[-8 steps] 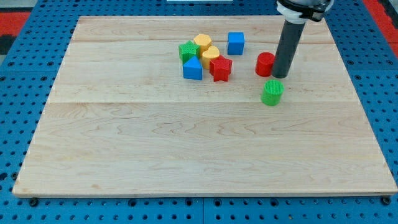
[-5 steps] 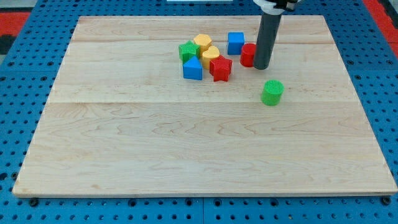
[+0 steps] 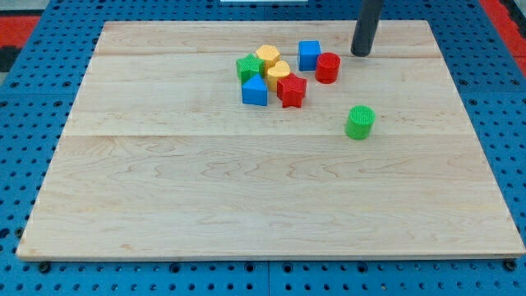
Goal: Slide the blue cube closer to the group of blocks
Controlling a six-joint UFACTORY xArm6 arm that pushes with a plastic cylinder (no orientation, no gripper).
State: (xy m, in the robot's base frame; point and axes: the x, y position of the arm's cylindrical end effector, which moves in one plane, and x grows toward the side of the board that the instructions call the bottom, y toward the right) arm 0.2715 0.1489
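The blue cube (image 3: 310, 55) sits near the view's top centre, just right of a tight group: a green block (image 3: 249, 67), two yellow blocks (image 3: 267, 57) (image 3: 278, 72), a blue triangular block (image 3: 255, 91) and a red star (image 3: 291, 90). A red cylinder (image 3: 328, 67) stands against the blue cube's lower right side. My tip (image 3: 361, 53) is to the right of the blue cube and up and right of the red cylinder, apart from both.
A green cylinder (image 3: 359, 122) stands alone right of centre, below the red cylinder. The blocks lie on a pale wooden board (image 3: 246, 205) set on a blue pegboard.
My tip pushed the red cylinder left and up until it reached the blue cube, then moved up and right, away from it. The other blocks have stayed put.
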